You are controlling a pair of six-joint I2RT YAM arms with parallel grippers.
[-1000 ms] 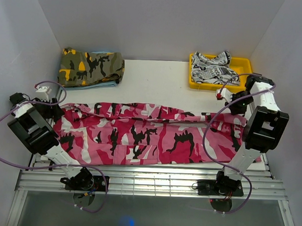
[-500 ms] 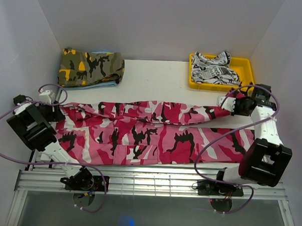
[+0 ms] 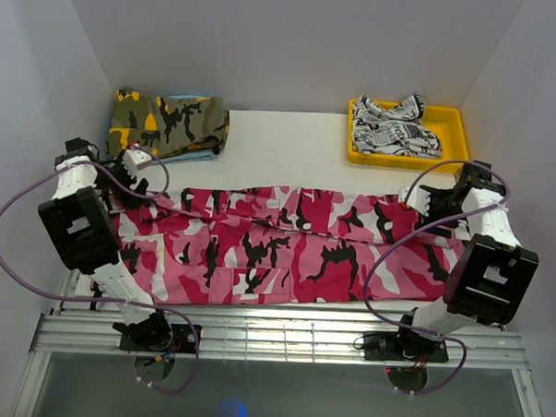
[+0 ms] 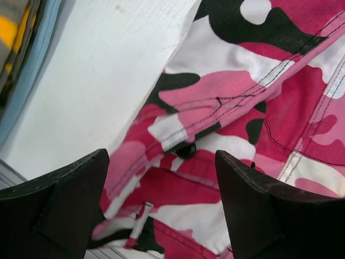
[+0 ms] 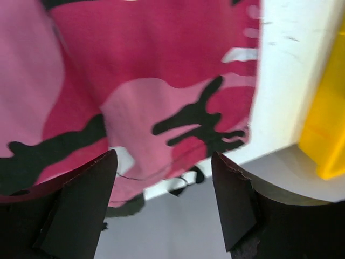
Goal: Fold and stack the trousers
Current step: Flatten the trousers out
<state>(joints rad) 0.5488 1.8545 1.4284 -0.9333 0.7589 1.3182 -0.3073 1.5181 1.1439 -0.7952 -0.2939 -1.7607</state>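
Top external view: trousers (image 3: 286,246) lie leg over leg across the worktop (image 3: 290,144). My left gripper (image 3: 135,173) at the waistband and right gripper (image 3: 417,198) at the cuffs both gape empty, likely poised for an end-to-end fold.

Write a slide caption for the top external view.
Pink camouflage trousers lie stretched across the table, left gripper and right gripper open at either end.

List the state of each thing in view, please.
trousers, laid out full length, not held
left gripper, open, empty, over the trousers' left end
right gripper, open, empty, over their right end
olive garment, folded
white garment, crumpled in the tray
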